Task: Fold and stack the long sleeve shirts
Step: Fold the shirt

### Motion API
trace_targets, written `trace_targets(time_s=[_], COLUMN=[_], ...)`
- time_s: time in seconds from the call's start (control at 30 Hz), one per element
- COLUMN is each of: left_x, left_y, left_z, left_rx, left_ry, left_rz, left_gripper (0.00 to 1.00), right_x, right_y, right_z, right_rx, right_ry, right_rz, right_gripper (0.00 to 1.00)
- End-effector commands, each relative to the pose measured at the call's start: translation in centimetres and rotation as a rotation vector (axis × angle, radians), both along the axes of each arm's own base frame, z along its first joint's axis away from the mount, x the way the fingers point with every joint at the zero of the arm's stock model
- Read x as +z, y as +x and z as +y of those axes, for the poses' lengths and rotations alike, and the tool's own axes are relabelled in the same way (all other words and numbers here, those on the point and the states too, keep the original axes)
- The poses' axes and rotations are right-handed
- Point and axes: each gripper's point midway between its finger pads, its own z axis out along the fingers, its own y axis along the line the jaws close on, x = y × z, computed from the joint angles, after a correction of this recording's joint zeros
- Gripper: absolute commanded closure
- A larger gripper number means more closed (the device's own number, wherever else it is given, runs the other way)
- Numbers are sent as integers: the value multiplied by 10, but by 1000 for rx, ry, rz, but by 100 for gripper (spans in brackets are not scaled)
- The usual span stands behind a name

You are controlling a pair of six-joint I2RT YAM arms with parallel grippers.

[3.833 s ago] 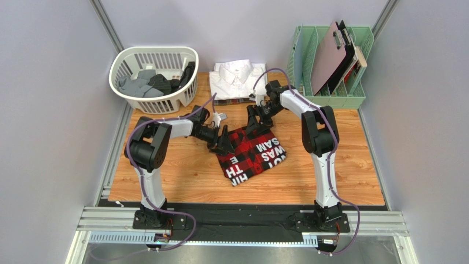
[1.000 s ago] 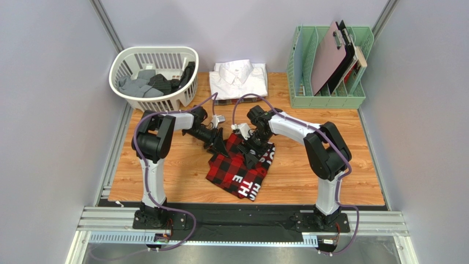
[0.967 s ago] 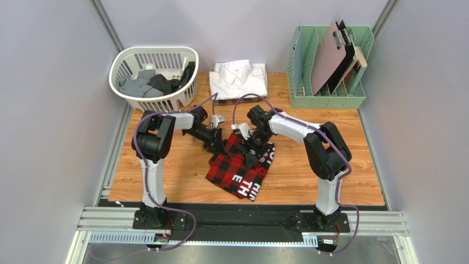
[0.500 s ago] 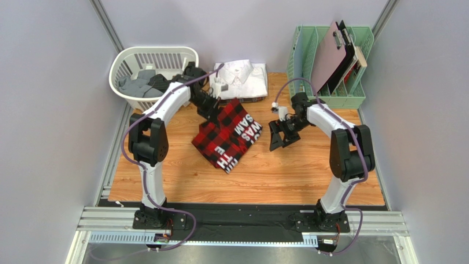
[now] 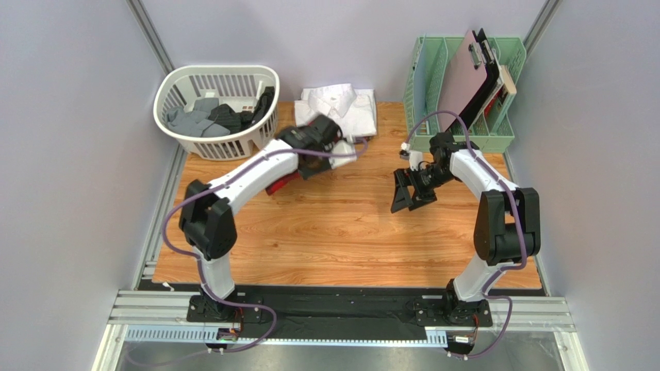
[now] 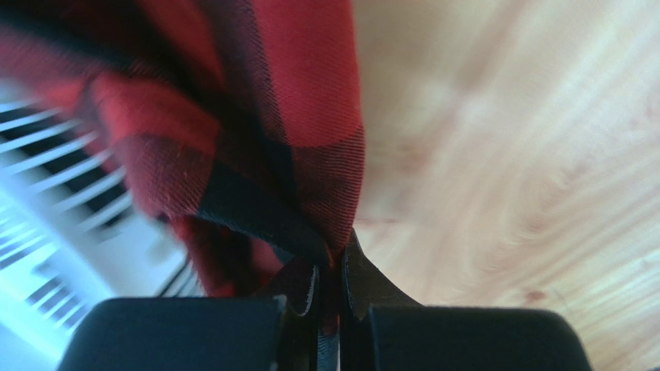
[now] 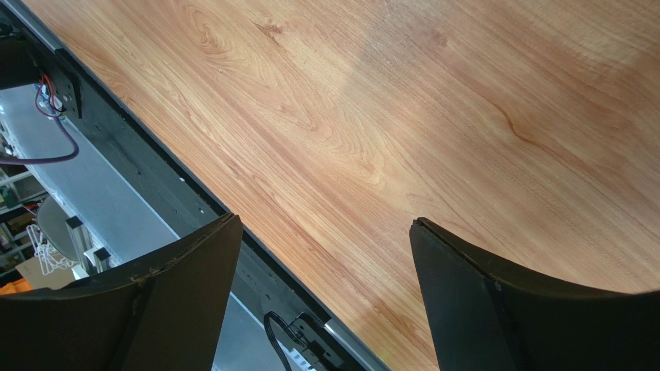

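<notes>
Right gripper (image 7: 324,224): jaws spread wide, gripping nothing, above the wooden table (image 5: 348,239) right of centre. Left gripper (image 6: 329,267): fingers pinched tight on a bunched edge of the red-and-black flannel shirt (image 6: 317,100), which hangs under the left arm near the white basket (image 5: 166,86). Beyond, the folded white shirt (image 5: 341,104) lies at the table's far edge.

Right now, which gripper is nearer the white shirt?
Left. Left gripper, gripping the flannel shirt, sits by the white shirt's front edge; right gripper hovers open, farther right.
</notes>
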Motion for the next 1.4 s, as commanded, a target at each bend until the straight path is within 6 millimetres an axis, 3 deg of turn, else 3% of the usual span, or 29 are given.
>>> trace_targets(time_s=[0.0, 0.07, 0.1, 0.17, 0.27, 0.3, 0.37, 0.43, 0.47, 0.6, 0.67, 0.73, 0.83, 0.87, 0.93, 1.03, 1.2, 1.23, 1.3, 1.37], left_x=[-95, -129, -140, -154, -154, -148, -137, -115, -99, -27, 1, 4, -13, -28, -46, -83, -128, -142, -153, -154], left_y=[-45, -70, -93, -119, -145, -155, -165, -175, -177, -194, -187, -174, -140, -128, -108, -96, -97, -102, -123, -161], left_z=[-18, -32, -50, -71, -98, -111, -123, -135, -137, -134, -118, -98, -64, -52, -43, -35, -29, -28, -34, -55], left_rx=[10, 10, -8, -40, -54, -71, -72, -93, -106, -184, -203, -198, -155, -128, -143, -179, -132, -94, -29, 16], left_ry=[150, 175, 162, 153, 80, 34, -13, -72, -105, -259, -323, -301, -252, -234, -190, -127, -74, -52, -67, -99], left_rz=[90, 163, 201, 244, 310, 364, 427, 483, 489, 573, 566, 533, 497, 521, 483, 477, 525, 561, 637, 728], left_gripper=[100, 100, 100, 100, 99, 95, 77, 57, 52, 51, 51, 50, 54, 56, 63, 70, 76, 81, 86, 86], right_x=[10, 8, 7, 7, 9, 10, 11, 11, 12, 14, 14, 12, 11, 11, 9, 10, 8, 7, 6, 4], right_y=[-3, -5, -6, -7, -10, -11, -13, -14, -16, -20, -23, -27, -30, -31, -32, -34, -33, -32, -25, -21], right_z=[0, 0, -1, -2, -3, -4, -3, -6, -6, -12, -13, -11, -7, -6, -6, -9, -15, -16, -25, -31], right_rx=[3, 1, 0, -1, 1, -2, 2, -1, -4, -33, -42, -51, -68, -72, -73, -79, -107, -118, -166, -197], right_ry=[34, 35, 33, 33, 29, 31, 28, 21, 23, 28, 31, 41, 66, 71, 68, 54, 38, 35, 38, 41], right_rz=[-25, -14, -8, -6, -6, -5, -6, -5, -8, -6, -5, 2, 16, 18, 23, 15, 16, 20, 32, 47], right_gripper=[14, 14, 14, 14, 13, 13, 13, 13, 13, 13, 13, 14, 16, 17, 21, 23, 25, 26, 28, 29])
